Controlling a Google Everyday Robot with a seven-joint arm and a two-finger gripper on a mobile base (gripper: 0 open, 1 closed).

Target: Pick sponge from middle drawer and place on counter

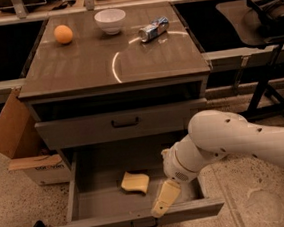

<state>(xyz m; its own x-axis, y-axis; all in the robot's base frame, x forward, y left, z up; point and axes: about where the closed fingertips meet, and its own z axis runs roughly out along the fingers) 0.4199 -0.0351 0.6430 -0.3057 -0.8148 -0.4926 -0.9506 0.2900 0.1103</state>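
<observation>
My hand [164,200] hung lower centre over the drawer [98,202], just right of the sponge [135,182]; it was open. I judged it needed centring leftward before descending.

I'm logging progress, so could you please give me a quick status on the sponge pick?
Pincer low over open middle drawer, right of sponge, apart from it. Sponge lying on drawer floor. Nothing between them.

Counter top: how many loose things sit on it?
3: an orange at the back left, a white bowl at the back middle, a can lying right of it. The gripper hangs low in the middle drawer, right of the sponge.
</observation>
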